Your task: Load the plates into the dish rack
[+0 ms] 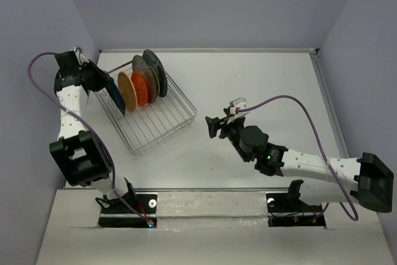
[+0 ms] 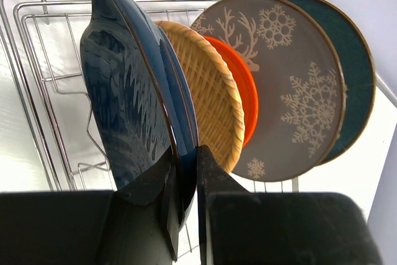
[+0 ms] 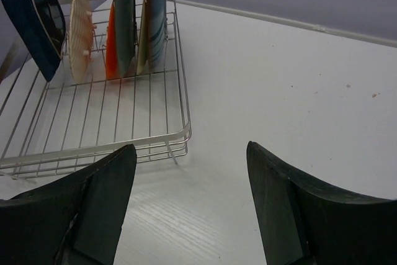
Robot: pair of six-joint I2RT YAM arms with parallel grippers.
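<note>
Your left gripper (image 2: 186,167) is clamped tight on the rim of the dark blue leaf-shaped plate (image 2: 124,103), which stands on edge over the left end of the dish rack (image 2: 37,60). It is just beside the tan woven plate (image 2: 208,85). Whether its lower edge sits between tines is hidden. Judge the step as seating this plate. Hold it upright, ease it straight down into the free slot, and let go only once the wires carry it. The glaze looks slick, so don't twist.

To the right, the orange plate (image 2: 247,100), the grey deer plate (image 2: 291,91) and the teal plate (image 2: 355,66) stand in a row; avoid nudging them.

Your right gripper (image 3: 189,150) is spread wide and holds nothing, near the rack's right side.

The white table (image 1: 260,79) looks smooth, boxed in by plain lavender walls (image 1: 205,4) on 3 sides.
</note>
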